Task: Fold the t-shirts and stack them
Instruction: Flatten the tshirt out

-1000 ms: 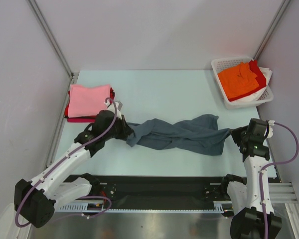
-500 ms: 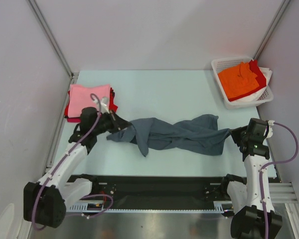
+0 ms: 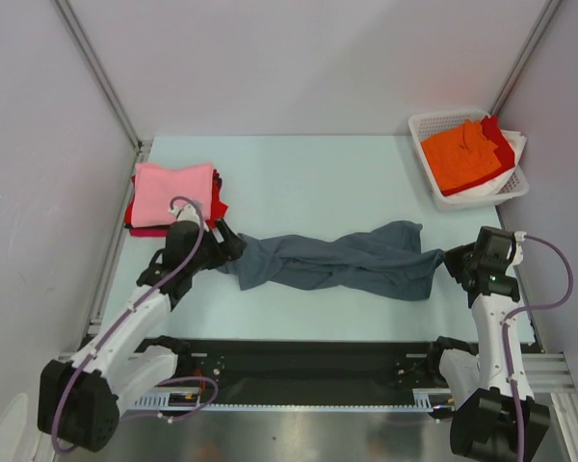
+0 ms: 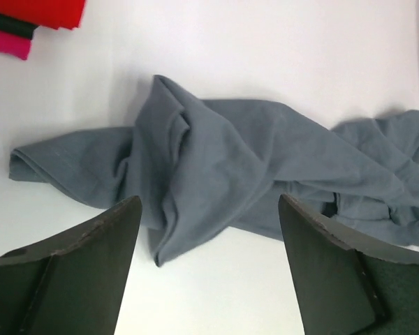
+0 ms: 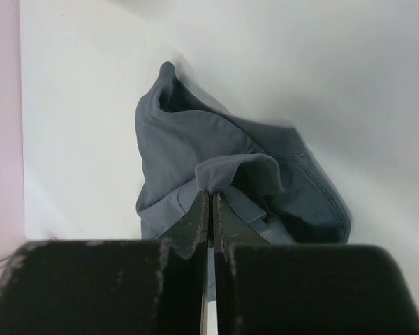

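A slate blue-grey t-shirt (image 3: 337,262) lies twisted in a long rope across the middle of the table. My left gripper (image 3: 227,248) stands open at its left end, and the cloth lies loose on the table beyond the fingertips (image 4: 133,209) without touching them. In the left wrist view the shirt (image 4: 216,167) is creased and bunched. My right gripper (image 3: 452,262) is shut on a fold at the shirt's right end (image 5: 216,171), pinched at the tips of my right gripper (image 5: 211,192). A folded stack with a pink t-shirt (image 3: 171,191) on top, red and magenta beneath, sits at the left.
A white lattice basket (image 3: 441,115) at the back right holds orange (image 3: 459,154), red and white t-shirts. The stack's red edge (image 4: 42,10) shows at the top left of the left wrist view. Grey walls enclose the table (image 3: 308,183) on three sides.
My left gripper has opened and let go of the shirt's left end, which now rests on the table. The left arm swung left, then came back a little. The right arm kept its grip.
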Tool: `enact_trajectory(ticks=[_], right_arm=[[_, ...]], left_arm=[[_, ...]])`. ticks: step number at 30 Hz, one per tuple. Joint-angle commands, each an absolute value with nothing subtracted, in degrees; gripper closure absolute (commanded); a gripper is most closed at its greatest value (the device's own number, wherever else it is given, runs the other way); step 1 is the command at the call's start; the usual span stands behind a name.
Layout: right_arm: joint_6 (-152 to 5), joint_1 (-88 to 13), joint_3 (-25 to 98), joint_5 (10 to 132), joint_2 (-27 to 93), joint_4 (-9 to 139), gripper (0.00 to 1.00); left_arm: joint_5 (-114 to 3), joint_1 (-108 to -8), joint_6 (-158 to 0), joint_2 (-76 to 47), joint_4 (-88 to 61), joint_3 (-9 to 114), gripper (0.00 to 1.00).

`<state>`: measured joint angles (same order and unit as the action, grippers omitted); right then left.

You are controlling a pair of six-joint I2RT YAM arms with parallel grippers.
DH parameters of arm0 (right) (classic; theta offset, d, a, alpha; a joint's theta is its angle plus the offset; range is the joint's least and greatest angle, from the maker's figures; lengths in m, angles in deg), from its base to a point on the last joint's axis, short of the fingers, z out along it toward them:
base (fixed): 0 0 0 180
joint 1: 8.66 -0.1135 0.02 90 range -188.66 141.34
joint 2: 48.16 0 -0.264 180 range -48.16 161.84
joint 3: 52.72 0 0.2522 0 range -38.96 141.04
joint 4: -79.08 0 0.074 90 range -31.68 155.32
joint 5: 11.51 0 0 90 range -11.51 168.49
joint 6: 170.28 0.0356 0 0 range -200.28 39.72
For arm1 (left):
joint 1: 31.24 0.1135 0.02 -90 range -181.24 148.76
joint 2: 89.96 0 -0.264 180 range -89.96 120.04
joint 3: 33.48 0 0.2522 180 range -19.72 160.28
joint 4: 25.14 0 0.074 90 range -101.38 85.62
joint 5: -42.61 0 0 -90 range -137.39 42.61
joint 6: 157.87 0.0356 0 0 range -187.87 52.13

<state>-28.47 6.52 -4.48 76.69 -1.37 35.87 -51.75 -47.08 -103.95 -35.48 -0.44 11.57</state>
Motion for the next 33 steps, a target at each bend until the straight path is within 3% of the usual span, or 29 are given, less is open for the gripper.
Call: enact_trajectory(ticks=[1, 7, 18, 27, 33], right_arm=[[-28.3, 5.5, -3.2, 77.4, -0.7, 38.3, 1.00], [-27.8, 4.1, -3.9, 77.7, 1.1, 39.9, 1.00], [-27.4, 1.4, -4.6, 77.9, 2.3, 42.1, 1.00], [-27.5, 0.6, -4.7, 78.3, 2.5, 42.5, 1.00], [-28.3, 0.2, -4.9, 78.5, 1.9, 42.7, 1.00]], left_arm=[[-41.5, -51.6, -101.4, -39.6, 4.3, 11.6, 0.18], [-40.9, -56.5, -105.0, -41.8, 5.3, 4.8, 0.27], [-44.1, -57.7, -107.9, -35.6, -4.9, -1.5, 0.29], [-49.0, -57.7, -108.3, -28.9, -11.1, -2.0, 0.51], [-50.3, -57.8, -110.1, -29.0, -13.8, -3.5, 0.59]])
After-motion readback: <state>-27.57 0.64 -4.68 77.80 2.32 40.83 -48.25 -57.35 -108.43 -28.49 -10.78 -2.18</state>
